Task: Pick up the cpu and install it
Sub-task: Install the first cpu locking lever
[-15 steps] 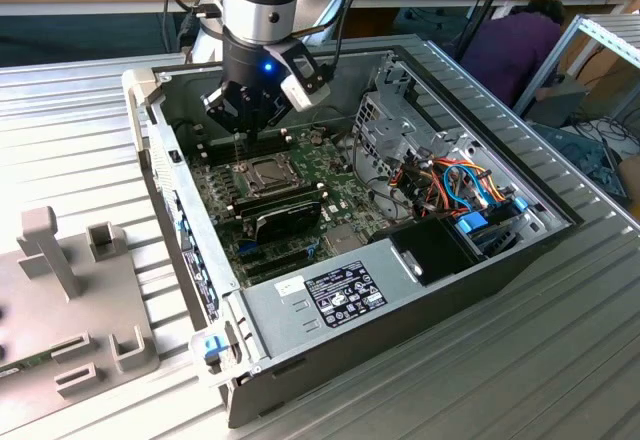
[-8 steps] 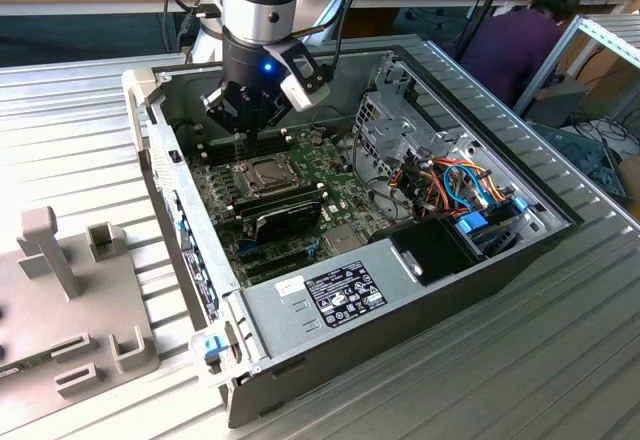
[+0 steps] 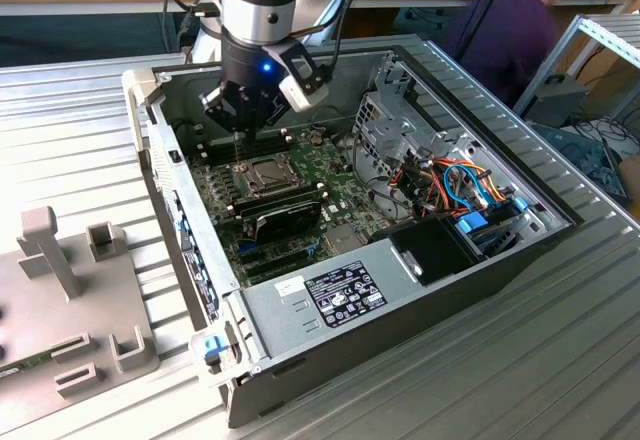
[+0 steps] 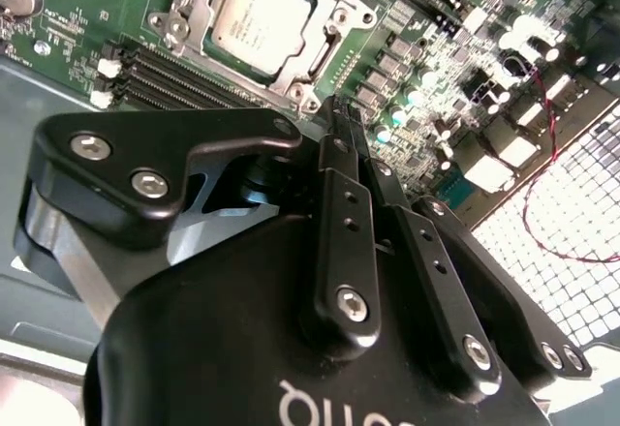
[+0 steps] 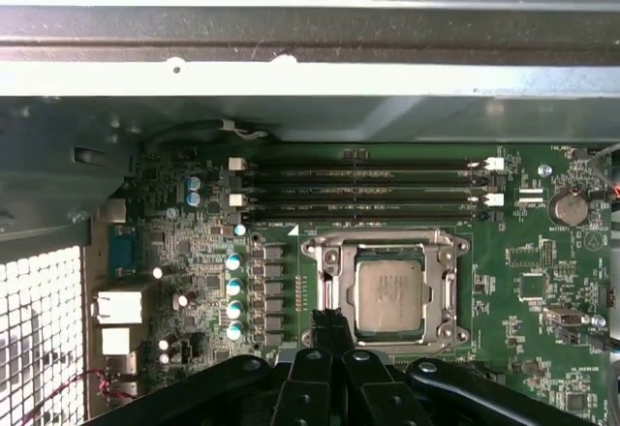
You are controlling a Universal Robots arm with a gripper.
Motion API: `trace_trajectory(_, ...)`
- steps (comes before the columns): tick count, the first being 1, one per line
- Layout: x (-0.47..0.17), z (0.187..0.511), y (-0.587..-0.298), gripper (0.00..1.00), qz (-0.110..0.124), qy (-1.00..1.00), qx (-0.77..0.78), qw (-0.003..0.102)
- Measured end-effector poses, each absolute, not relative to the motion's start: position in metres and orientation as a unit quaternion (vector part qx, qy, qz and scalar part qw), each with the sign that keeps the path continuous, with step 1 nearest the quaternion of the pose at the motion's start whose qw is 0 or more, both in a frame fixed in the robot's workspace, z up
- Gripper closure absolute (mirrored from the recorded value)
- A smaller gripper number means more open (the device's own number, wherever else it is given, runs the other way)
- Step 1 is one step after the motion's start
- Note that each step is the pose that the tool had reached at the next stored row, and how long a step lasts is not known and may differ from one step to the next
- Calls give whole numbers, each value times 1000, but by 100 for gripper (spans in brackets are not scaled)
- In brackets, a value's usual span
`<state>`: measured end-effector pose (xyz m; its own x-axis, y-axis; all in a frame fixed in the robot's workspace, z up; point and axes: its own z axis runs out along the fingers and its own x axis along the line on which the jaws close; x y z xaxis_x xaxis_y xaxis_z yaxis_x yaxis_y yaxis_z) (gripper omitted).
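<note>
Already the cpu (image 5: 389, 295) sits in its socket, just beside the gripper (image 5: 330, 327), whose fingers are pressed together, empty.

Arm: silver-grey cylindrical wrist with a black hand (image 4: 351, 131).
Hand body matte black, linkage bars fixed with silver hex-socket screws; white lettering on housing; blue light on wrist; black cables (image 3: 180, 0) trail alongside.

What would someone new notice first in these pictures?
Probably the open computer case on the ribbed metal table, with the arm reaching into it. Next, the cpu, lying in its socket frame on the green motherboard, with the shut end effector just beside it, holding nothing.
</note>
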<state>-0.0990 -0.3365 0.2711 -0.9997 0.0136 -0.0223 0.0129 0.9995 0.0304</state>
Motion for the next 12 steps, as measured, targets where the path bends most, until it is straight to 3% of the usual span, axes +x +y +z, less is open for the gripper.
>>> trace_trajectory(12, -111, 271, -336, 89, 39, 999, 7, 13)
